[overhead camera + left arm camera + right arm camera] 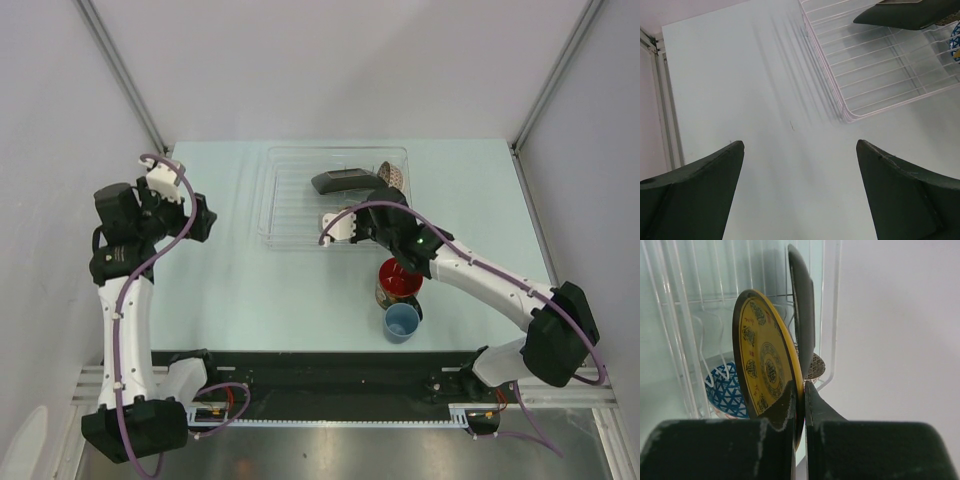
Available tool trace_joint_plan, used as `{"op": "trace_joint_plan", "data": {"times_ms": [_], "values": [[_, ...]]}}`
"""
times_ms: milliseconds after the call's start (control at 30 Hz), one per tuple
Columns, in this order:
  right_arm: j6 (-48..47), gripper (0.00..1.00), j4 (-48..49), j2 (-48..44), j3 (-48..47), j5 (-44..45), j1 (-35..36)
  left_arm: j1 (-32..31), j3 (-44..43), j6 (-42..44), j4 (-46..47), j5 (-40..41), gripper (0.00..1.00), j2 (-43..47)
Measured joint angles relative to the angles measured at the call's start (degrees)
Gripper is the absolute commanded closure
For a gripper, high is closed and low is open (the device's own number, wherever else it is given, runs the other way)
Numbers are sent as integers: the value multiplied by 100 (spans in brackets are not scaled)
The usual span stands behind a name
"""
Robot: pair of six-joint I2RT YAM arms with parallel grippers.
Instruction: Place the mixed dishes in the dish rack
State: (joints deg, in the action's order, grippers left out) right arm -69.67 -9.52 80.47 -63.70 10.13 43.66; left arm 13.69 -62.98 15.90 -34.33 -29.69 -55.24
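Right gripper [799, 390] is clamped on the rim of the yellow round patterned saucer [762, 365]. The saucer is held on edge, presumably to be slotted between the wires of the clear plastic dish rack [670, 315], just beside the upright black square plate [802, 315]. The dark mug with red inside [398, 280] and the small light-blue cup [402, 322] are parked outside, at the rack's 5 o'clock. Left gripper [800, 170] is spread and empty at 9 o'clock. No legible writing is seen.
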Motion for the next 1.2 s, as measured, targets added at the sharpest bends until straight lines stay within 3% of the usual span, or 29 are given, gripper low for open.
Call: {"op": "trace_joint_plan", "data": {"times_ms": [733, 1200], "values": [[-234, 100, 649, 702, 199, -389, -212, 0, 181, 0, 131, -197, 0, -74], [160, 97, 772, 1005, 293, -466, -404, 0, 297, 15, 201, -205, 0, -74]]}}
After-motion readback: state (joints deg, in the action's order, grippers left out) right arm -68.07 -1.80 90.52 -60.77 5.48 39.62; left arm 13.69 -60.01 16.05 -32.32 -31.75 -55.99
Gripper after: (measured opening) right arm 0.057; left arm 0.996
